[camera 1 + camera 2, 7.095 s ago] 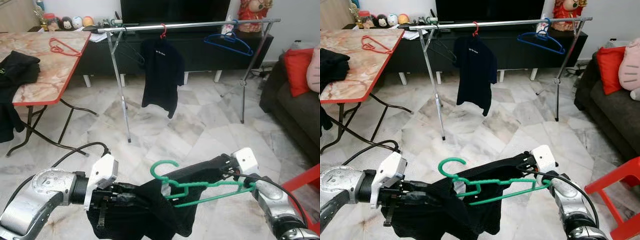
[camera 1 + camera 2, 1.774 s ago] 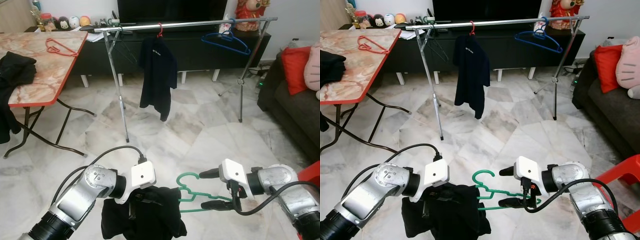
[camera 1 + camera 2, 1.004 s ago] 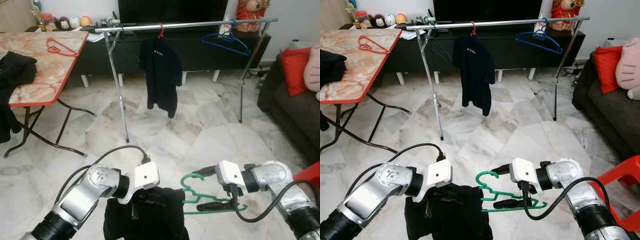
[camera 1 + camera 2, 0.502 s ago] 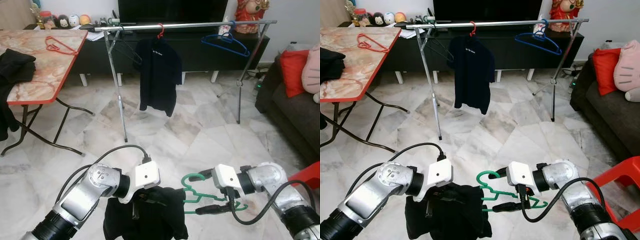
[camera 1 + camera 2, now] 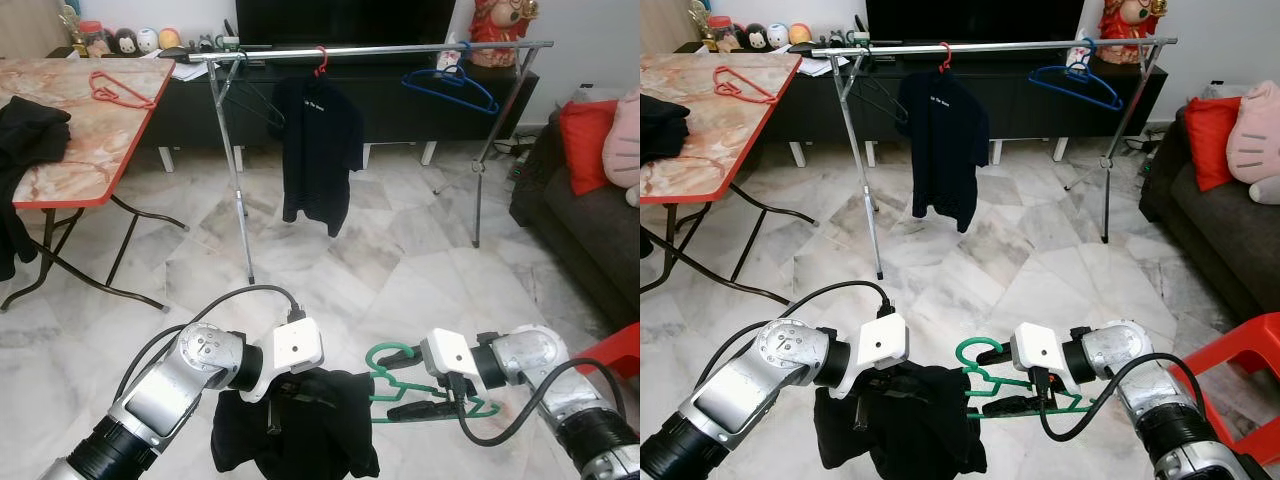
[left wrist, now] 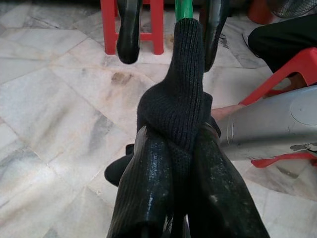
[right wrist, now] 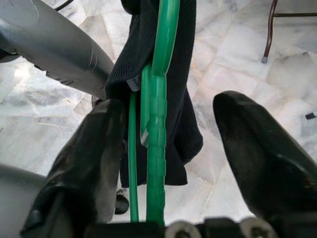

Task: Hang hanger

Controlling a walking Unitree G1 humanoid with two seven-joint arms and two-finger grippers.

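- Living room w/ pale marble floor (image 5: 400,270), dark TV unit along the top of frame; we look forward and down over both arms.
- Green hanger (image 5: 1015,388) sits low centre-right in the frame, hook toward centre, one end inside a black garment (image 5: 910,425) bunched at bottom centre.
- Right gripper (image 5: 1012,378) is at the hanger. Wrist view shows its jaws wide, green bars running between the fingers (image 7: 257,148) w/o visible squeeze, so we judge the hanger rests there rather than being pinched.
- Left gripper (image 5: 300,400) is closed tight on a fold of the garment, cloth pinched between its fingers (image 6: 148,188) just beside the hanger's end.
- Farther out, upper centre: clothes rack (image 5: 380,50) well apart from both arms. It carries a black shirt (image 5: 320,150) on a red hook plus a bare blue hanger (image 5: 450,85) toward upper right.
- Left edge: marble-top table (image 5: 70,130) w/ a red hanger (image 5: 115,92) and dark clothes (image 5: 25,125). Right edge: sofa w/ red cushion (image 5: 585,130).
- Progress, our read: early-mid. Garment only partly on the hanger, not squared. Left to do: finish dressing it, carry to the rack, hook on the rail.
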